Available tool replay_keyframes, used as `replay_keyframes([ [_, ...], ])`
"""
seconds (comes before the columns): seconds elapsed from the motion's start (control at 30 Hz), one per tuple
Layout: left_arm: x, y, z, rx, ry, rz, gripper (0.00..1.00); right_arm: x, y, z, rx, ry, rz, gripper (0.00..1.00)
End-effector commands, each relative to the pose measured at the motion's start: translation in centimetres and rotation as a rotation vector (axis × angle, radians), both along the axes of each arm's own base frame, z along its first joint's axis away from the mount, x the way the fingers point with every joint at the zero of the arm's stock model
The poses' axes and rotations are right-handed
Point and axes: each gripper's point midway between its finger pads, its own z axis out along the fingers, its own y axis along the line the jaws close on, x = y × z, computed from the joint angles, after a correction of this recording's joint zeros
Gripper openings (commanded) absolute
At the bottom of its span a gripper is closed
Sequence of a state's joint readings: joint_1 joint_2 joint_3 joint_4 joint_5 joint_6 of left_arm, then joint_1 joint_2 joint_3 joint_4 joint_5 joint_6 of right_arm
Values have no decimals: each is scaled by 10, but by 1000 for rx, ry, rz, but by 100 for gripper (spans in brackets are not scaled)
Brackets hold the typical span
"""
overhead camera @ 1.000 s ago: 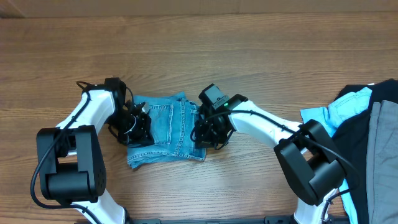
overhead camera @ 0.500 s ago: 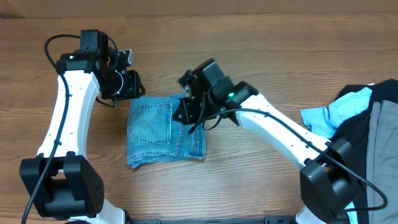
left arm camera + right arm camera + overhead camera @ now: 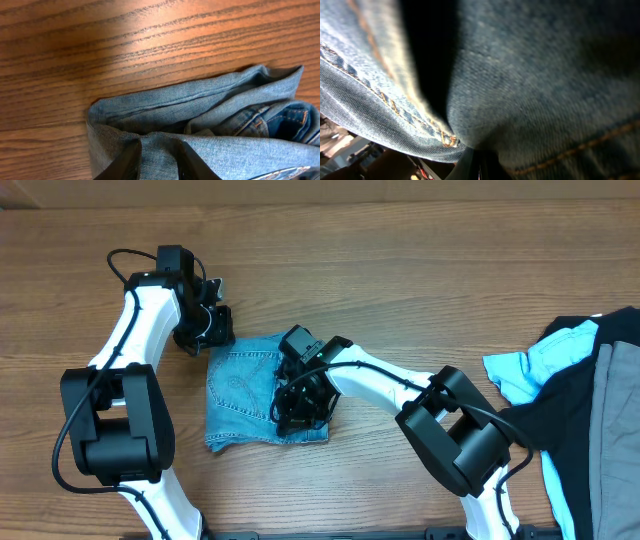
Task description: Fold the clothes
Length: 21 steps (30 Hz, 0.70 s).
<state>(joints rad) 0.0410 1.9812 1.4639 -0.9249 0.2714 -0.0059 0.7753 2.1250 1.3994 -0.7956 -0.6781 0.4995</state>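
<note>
The light-blue jeans (image 3: 245,395) lie folded into a small rectangle on the wood table, a stitched back pocket facing up. My left gripper (image 3: 208,330) is at their far left corner. In the left wrist view its fingers (image 3: 159,160) are part open around the edge of the denim (image 3: 225,100). My right gripper (image 3: 298,402) is down on the right half of the jeans. In the right wrist view denim (image 3: 535,75) fills the frame, and the fingers (image 3: 482,167) show only as a narrow closed slit at the bottom with cloth coming out of them.
A pile of other garments lies at the right edge: a bright cyan shirt (image 3: 545,360), a black one (image 3: 580,420) and a grey one (image 3: 615,430). Bare wood table (image 3: 420,290) surrounds the jeans.
The left gripper moved from the jeans' left edge to their far left corner. The right gripper moved from the top edge down onto the right half of the jeans.
</note>
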Motion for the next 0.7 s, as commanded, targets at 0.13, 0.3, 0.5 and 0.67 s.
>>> replay_keyframes([
  [0.13, 7, 30, 45, 51, -16, 29, 24, 18, -28, 6, -27, -63, 0, 4],
  [0.3, 14, 35, 121, -67, -81, 74, 79, 43, -45, 65, -9, -355, 79, 10],
  [0.5, -7, 16, 151, -233, -38, 39, 94, 61, -62, 133, -10, -606, 23, 36],
  [0.67, -38, 16, 150, -254, 93, 64, 93, 60, -63, 154, 14, -607, -57, 38],
])
